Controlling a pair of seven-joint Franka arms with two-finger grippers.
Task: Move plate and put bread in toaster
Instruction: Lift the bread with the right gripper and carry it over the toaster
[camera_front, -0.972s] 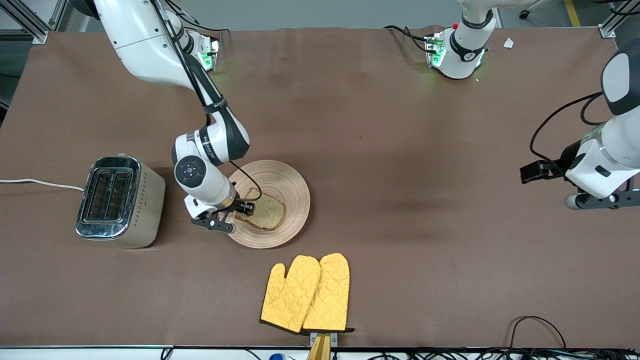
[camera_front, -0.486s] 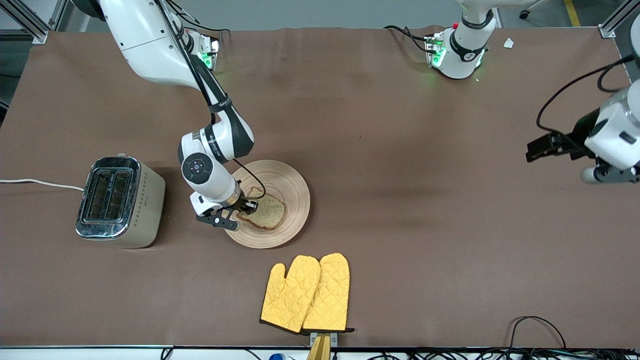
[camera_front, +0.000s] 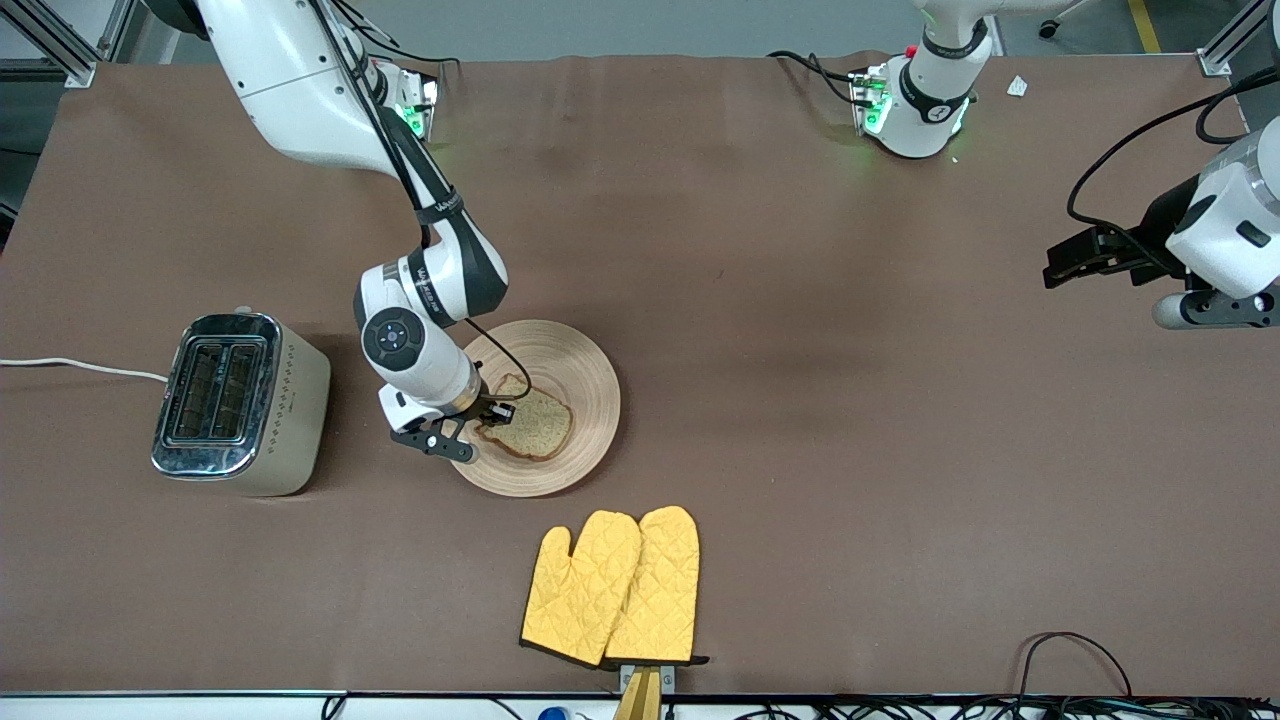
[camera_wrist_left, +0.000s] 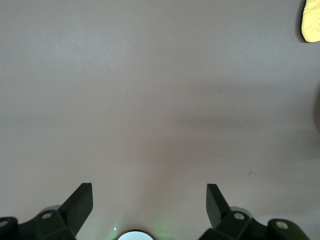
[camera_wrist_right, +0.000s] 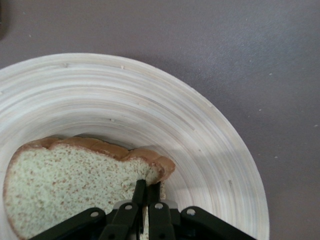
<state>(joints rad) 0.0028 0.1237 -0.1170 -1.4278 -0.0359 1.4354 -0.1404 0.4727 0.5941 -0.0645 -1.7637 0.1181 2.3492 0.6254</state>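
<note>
The bread (camera_front: 530, 428) lies on the pale wooden plate (camera_front: 585, 375) in the middle of the table. My right gripper (camera_front: 478, 425) is low over the plate's edge toward the toaster, shut on the bread's crust corner. The right wrist view shows its fingers (camera_wrist_right: 148, 187) pinched on the bread (camera_wrist_right: 70, 180) over the plate (camera_wrist_right: 210, 125). The cream and chrome toaster (camera_front: 235, 400) stands at the right arm's end, slots up and empty. My left gripper (camera_front: 1215, 312) hangs open and empty in the air at the left arm's end; its wrist view (camera_wrist_left: 150, 200) shows bare table.
Two yellow oven mitts (camera_front: 612, 588) lie nearer to the front camera than the plate; one tip shows in the left wrist view (camera_wrist_left: 311, 20). The toaster's white cord (camera_front: 80, 366) runs off the table's end. Cables lie along the front edge (camera_front: 1070, 650).
The left arm has swung up and back toward its base's side of the table. The right gripper has shifted slightly at the plate and stays on the bread.
</note>
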